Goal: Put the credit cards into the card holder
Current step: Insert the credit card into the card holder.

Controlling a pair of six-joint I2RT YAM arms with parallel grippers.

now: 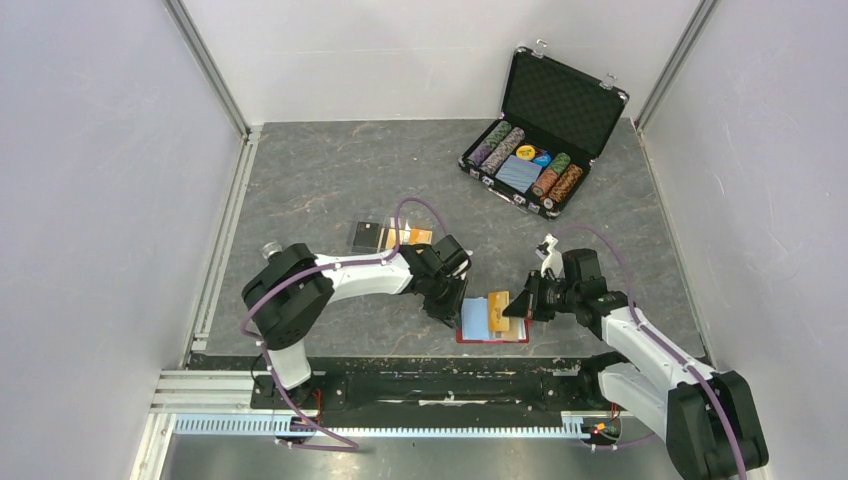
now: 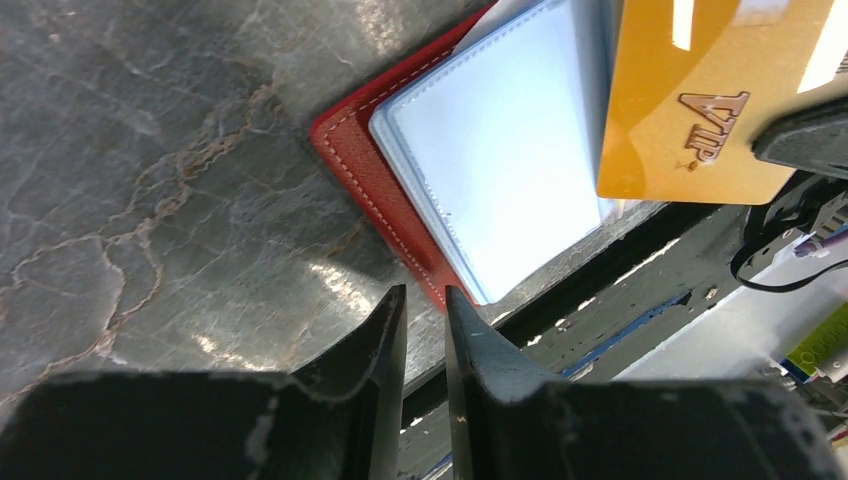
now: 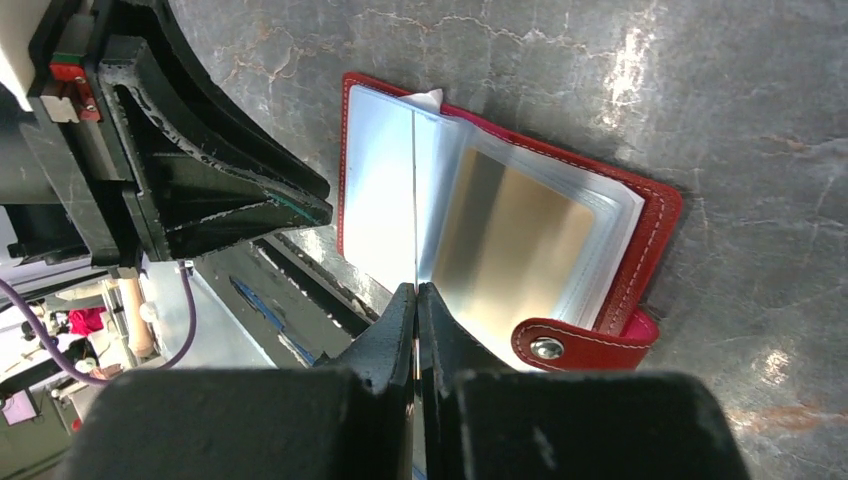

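right claw (image 3: 416, 292) is clenching on the gold card (image 2: 690, 90), its fingers pressed together with no gap showing, pinching the card by one edge. the card is standing on edge over the open card holder (image 3: 660, 215), near the fold between the pale sleeves. the left wrist view is showing its "vip" face with one dark finger (image 2: 810, 135) of the right claw lying across it. left claw (image 2: 425, 300) is hanging barely parted, a narrow slit showing between its fingers and nothing in it. its tips are sitting just beside the holder's near corner; contact cannot be told. the card holder is lying open on the table (image 1: 330, 180) at the near edge, between the two claws, snap tab (image 3: 575, 345) folded out. the other credit cards (image 1: 392, 237) are lying flat behind the left arm, well apart from the holder; their count is too small to settle. hard to make out: the right wrist view is giving the held card only as a thin edge-on line, and whether its lower edge is entering a sleeve cannot be told. a gold patch in one sleeve may be a card or a reflection. the top of the left wrist view is cutting off the card and holder.
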